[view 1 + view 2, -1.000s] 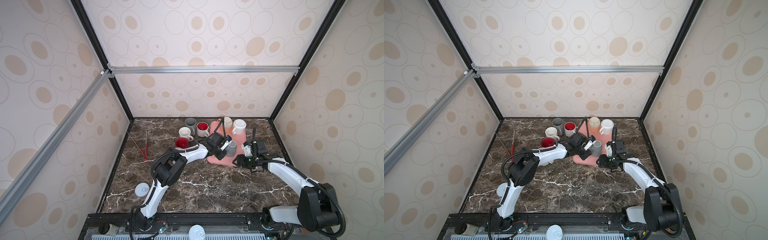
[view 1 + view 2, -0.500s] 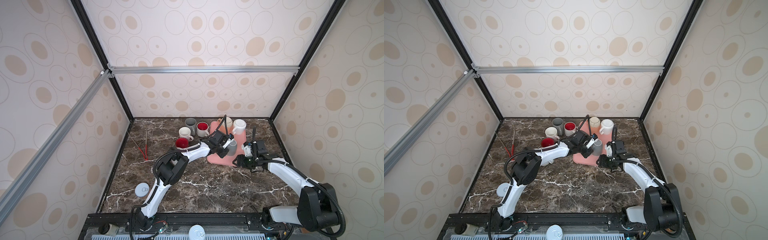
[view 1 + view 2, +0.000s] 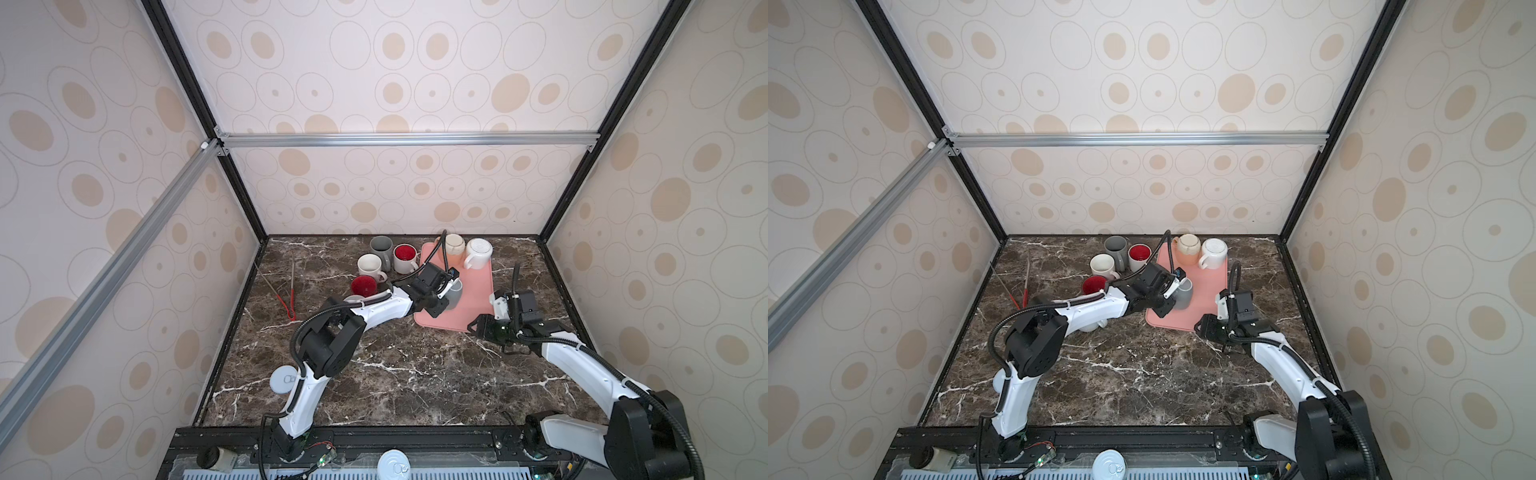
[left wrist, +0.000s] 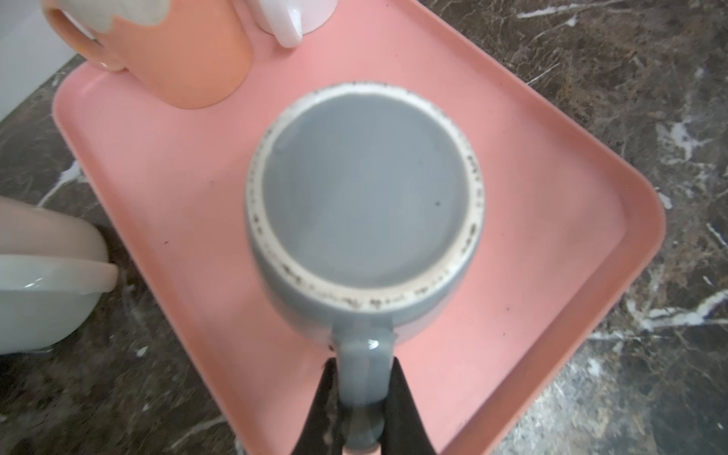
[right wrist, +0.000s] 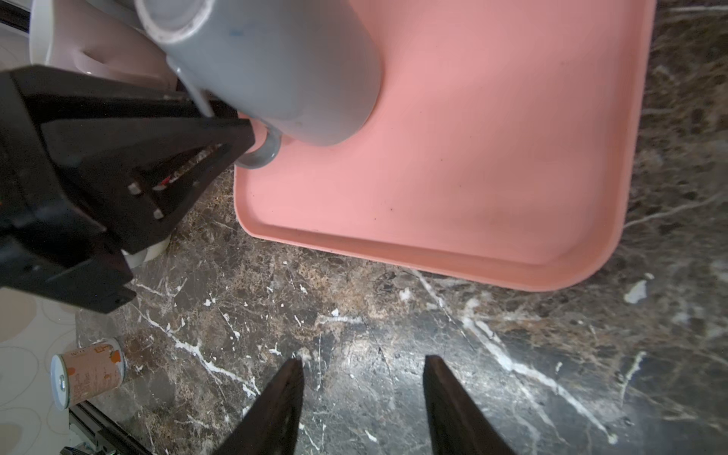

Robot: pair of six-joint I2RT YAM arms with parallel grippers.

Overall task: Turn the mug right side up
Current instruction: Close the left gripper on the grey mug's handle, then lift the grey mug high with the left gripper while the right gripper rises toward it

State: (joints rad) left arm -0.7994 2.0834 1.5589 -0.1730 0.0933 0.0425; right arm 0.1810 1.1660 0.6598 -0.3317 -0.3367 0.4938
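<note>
A grey mug [image 4: 366, 197] stands upside down on the pink tray [image 4: 197, 197], its unglazed base ring facing up. My left gripper [image 4: 364, 366] is shut on the mug's handle [image 4: 364, 354], one black finger on each side. Both top views show the mug [image 3: 456, 294] [image 3: 1185, 294] near the tray's left edge, with the left gripper [image 3: 446, 291] [image 3: 1173, 291] at its left side. My right gripper [image 5: 362, 364] hangs open over bare marble, just in front of the tray's front edge [image 5: 453, 252]. It holds nothing, and appears in both top views [image 3: 478, 326] [image 3: 1204, 324].
An orange-and-cream mug [image 3: 453, 249] and a white mug [image 3: 478, 251] stand upside down at the tray's back. Several upright mugs [image 3: 370, 266] cluster left of the tray. Red-tipped sticks [image 3: 291, 286] lie at the far left. A can [image 3: 284, 380] stands near the left arm's base.
My left gripper has closed on the grey mug's handle and drawn the mug a little to the left. The right arm has moved back a little toward its base.
</note>
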